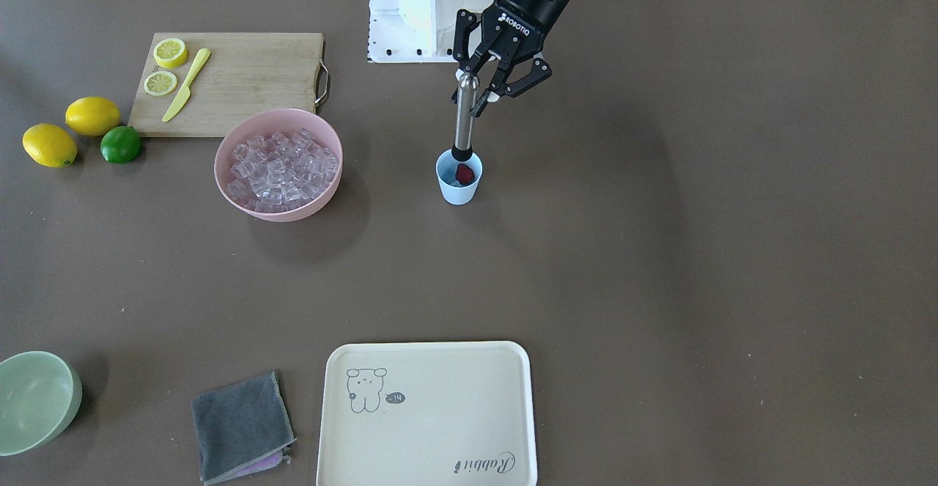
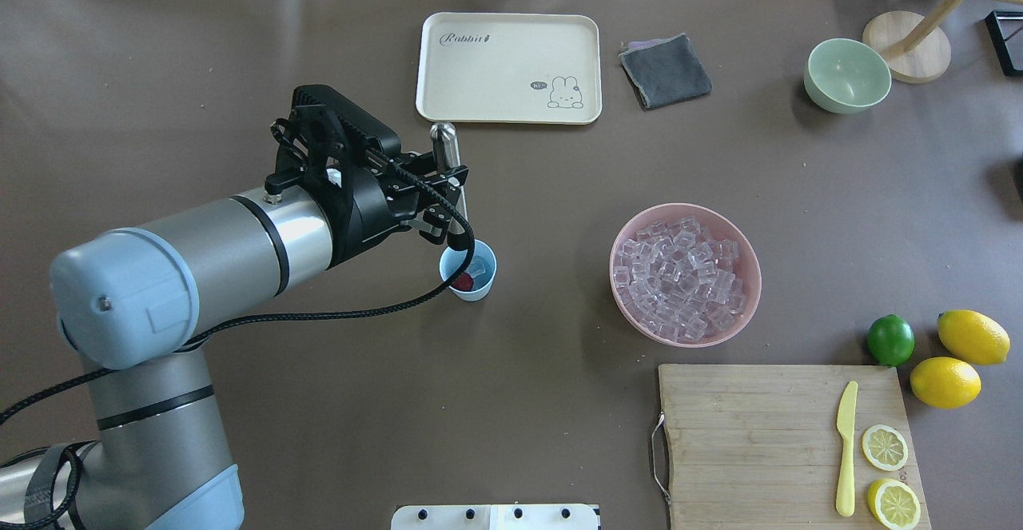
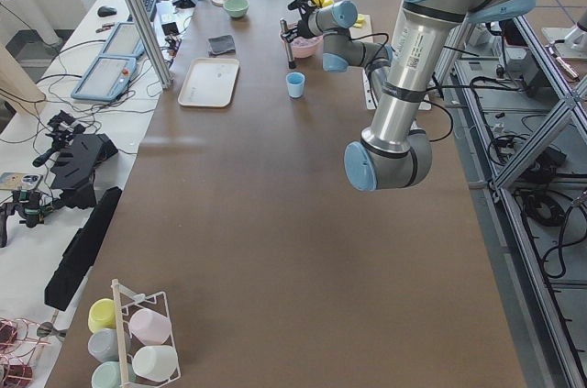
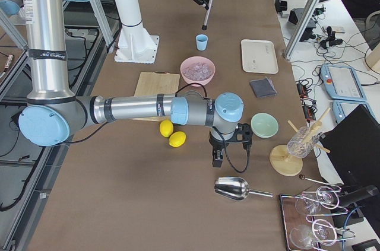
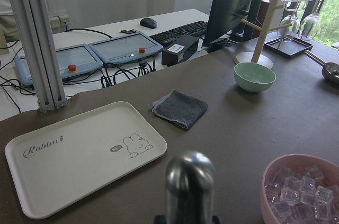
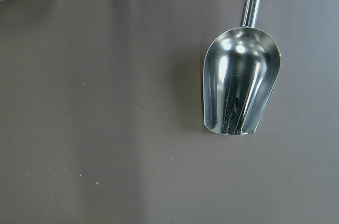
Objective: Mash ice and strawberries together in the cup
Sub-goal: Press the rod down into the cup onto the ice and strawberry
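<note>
The light-blue cup stands mid-table. Inside it lie a dark red strawberry piece and a clear ice cube. My left gripper is shut on the top of a steel muddler. The muddler stands nearly upright with its black tip at the cup's rim, over the strawberry. More ice fills the pink bowl. My right gripper shows only in the exterior right view, and it is open; it hangs over a steel scoop.
A wooden cutting board holds a yellow knife and two lemon halves. Two lemons and a lime lie beside it. A cream tray, a grey cloth and a pale green bowl sit along the far side.
</note>
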